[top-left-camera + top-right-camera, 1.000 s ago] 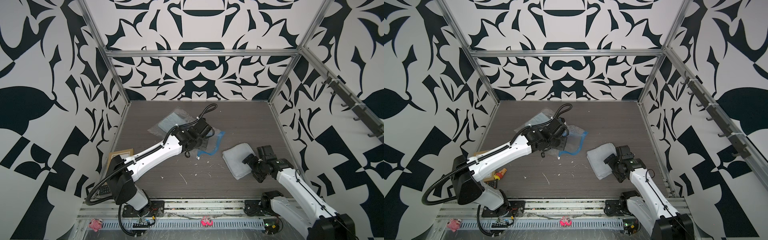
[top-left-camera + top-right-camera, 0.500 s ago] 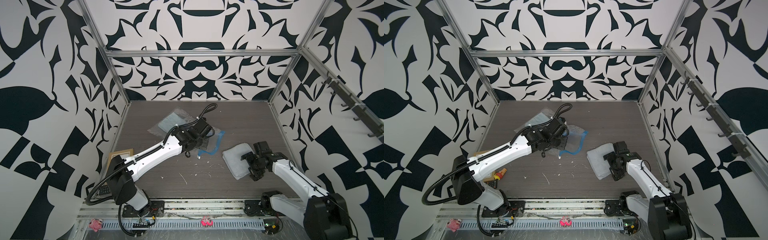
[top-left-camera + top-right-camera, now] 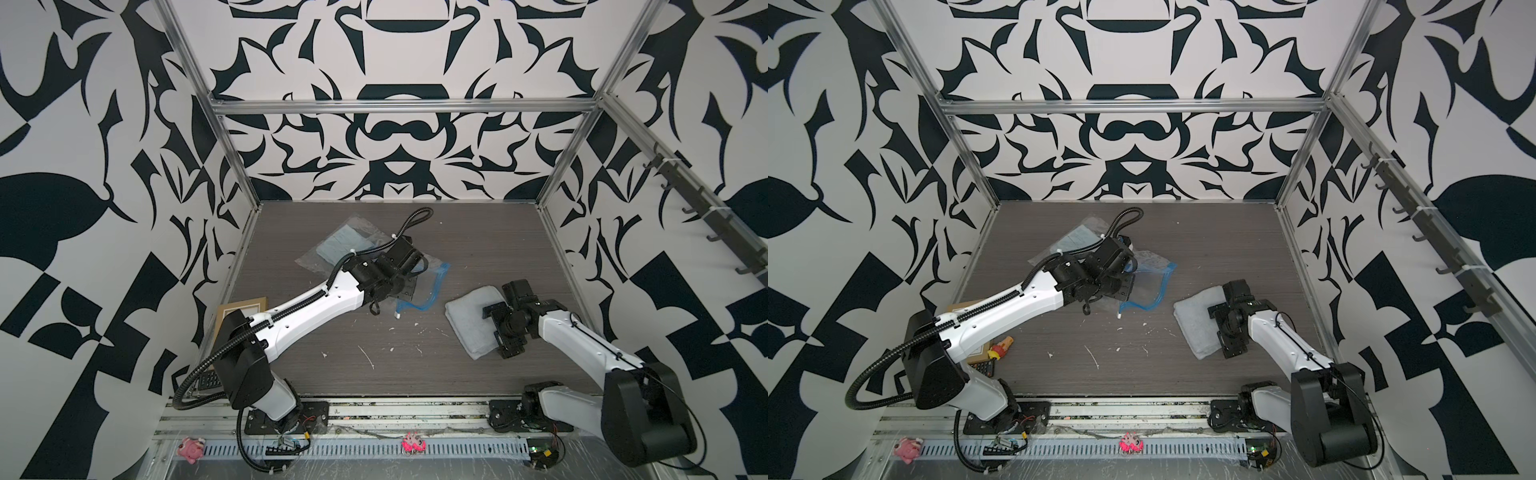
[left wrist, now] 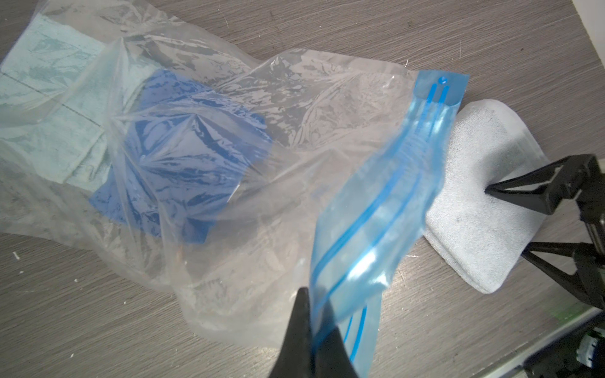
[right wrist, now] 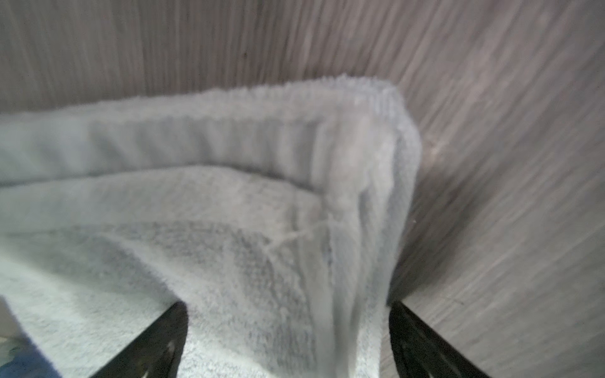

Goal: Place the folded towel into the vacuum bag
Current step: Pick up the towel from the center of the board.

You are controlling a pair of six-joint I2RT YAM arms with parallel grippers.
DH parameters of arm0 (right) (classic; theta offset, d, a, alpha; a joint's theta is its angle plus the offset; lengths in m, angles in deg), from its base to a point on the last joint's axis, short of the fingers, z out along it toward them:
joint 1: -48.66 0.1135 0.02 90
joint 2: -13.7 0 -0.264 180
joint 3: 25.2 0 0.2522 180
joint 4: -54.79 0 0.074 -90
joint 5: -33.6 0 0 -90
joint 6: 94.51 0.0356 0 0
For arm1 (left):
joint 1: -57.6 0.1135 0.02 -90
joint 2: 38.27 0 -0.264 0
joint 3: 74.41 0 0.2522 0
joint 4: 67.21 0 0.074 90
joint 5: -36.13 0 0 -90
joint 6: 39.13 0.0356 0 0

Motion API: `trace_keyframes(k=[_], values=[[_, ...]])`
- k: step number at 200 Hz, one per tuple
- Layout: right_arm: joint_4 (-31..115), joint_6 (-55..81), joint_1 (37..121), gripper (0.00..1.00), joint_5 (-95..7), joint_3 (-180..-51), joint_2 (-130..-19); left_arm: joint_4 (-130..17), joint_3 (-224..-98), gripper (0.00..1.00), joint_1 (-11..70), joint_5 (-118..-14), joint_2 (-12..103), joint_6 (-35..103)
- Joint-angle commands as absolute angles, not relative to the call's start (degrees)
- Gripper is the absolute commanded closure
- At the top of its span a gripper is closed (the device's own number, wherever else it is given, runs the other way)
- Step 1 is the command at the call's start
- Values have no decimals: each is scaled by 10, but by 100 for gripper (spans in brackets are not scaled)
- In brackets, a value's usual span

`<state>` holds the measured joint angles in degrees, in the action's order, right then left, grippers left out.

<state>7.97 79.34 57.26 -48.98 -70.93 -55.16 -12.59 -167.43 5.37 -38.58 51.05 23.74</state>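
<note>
Right wrist: towel (image 5: 229, 235) between right gripper (image 5: 288, 306) jaws

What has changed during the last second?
The right gripper slid a little further over the folded towel, toward the vacuum bag, its jaws open astride the towel's edge; nothing is gripped yet. The left gripper stays shut on the bag's blue zip strip; towel and bag have not moved.

Vacuum bag (image 3: 428, 291) partly hidden by left arm (image 3: 316, 307) in both top views, folded towel (image 5: 229, 255) blurred and cut off in right wrist view, orange item (image 3: 1003, 345) too small to identify.
</note>
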Motion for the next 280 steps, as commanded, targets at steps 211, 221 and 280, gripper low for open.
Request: trace_keyframes(k=[211, 221, 280], values=[[247, 556, 567, 100, -449, -757, -519, -119, -1713, 100, 72, -408, 534, 240], [236, 533, 565, 100, -428, -769, -486, -117, -1720, 100, 72, -408, 538, 242], [128, 491, 545, 100, -317, -837, -339, -124, -1737, 100, 73, -419, 559, 243]])
